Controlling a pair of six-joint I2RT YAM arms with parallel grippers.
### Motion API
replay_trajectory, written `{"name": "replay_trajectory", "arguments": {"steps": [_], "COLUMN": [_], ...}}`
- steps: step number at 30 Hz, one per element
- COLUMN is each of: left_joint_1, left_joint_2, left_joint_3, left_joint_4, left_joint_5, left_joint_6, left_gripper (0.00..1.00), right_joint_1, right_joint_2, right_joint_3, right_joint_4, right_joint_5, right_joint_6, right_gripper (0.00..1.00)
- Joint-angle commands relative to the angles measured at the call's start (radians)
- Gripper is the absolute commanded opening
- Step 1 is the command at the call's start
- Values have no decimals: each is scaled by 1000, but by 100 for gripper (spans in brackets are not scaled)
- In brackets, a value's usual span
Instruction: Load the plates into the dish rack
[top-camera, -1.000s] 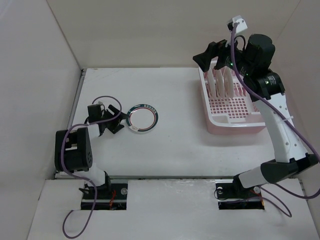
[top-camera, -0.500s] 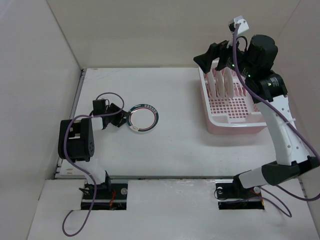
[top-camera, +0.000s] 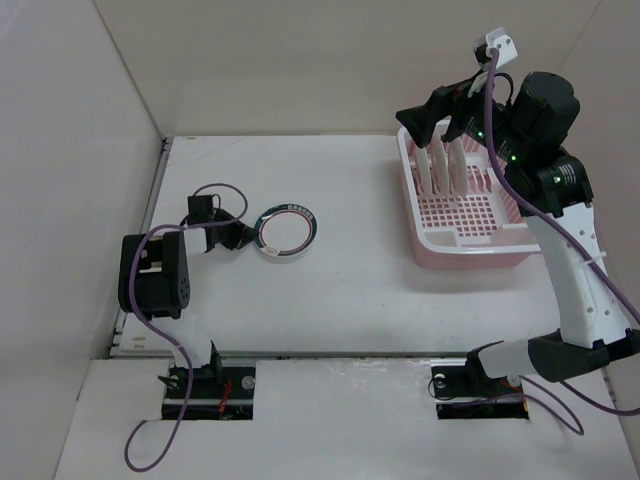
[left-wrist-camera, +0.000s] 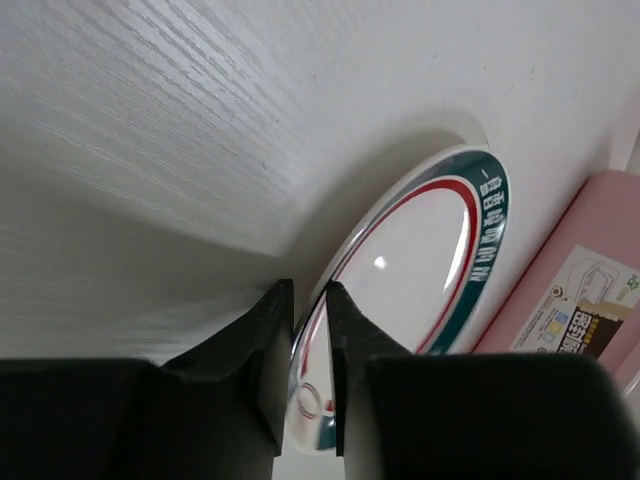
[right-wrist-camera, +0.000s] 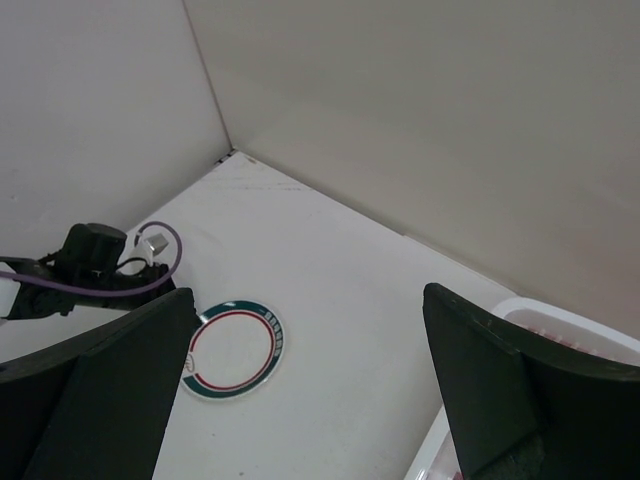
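Note:
A white plate with a dark green rim band and a red inner ring (top-camera: 287, 231) lies on the table left of centre. My left gripper (top-camera: 247, 236) is shut on its left rim. In the left wrist view the rim (left-wrist-camera: 420, 255) runs between the two black fingers (left-wrist-camera: 270, 350). The pink dish rack (top-camera: 470, 238) stands at the back right with white plates (top-camera: 440, 165) upright in its slots. My right gripper (top-camera: 438, 118) hangs open and empty above the rack's far left end. Its wrist view looks down on the green-rimmed plate (right-wrist-camera: 232, 348) between widely spread fingers (right-wrist-camera: 505, 385).
White walls close in the table at the left, back and right. The rack's white rim (right-wrist-camera: 560, 322) shows at the right wrist view's lower right, and its pink side (left-wrist-camera: 585, 250) lies beyond the plate in the left wrist view. The left arm's purple cable (top-camera: 215, 192) loops near the plate.
My left gripper has reached the plate's left rim and closed on it. The right arm has risen and drifted slightly right above the rack, still open.

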Motion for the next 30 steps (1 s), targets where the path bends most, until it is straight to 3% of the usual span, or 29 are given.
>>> {"name": "replay_trajectory", "arguments": {"steps": [1,2,12,15,17,21,26,30], "left_joint_1": [-11,-11,-20,-32,-55,-83,-94,-94], "left_joint_2": [15,24,-7,-53,-66,-41,16,7], "left_joint_3": [39,39,91,200,275,558,762,792], "left_joint_4": [-38,-50,-51,-163,-280,-519,-735,-775], "left_joint_5": [-36,-36,5,-68,-102,-182,-191,-133], "left_joint_6": [21,21,66,125,150,202,216,216], "left_gripper": [9,0,0,0,0,0,0,0], "right_joint_1": [0,0,0,94,230,414,457,468], "right_joint_2": [-17,-17,36,89,119,207,293,314], "right_joint_3": [32,32,12,-6,-31,-80,-100,-150], "right_joint_4": [12,12,3,-57,-83,-64,10,97], "right_joint_5": [2,2,2,100,259,505,392,310], "right_joint_6": [-14,-14,-44,-184,-276,-426,-520,-569], "right_gripper": [100,100,100,100,100,100,100,96]}}
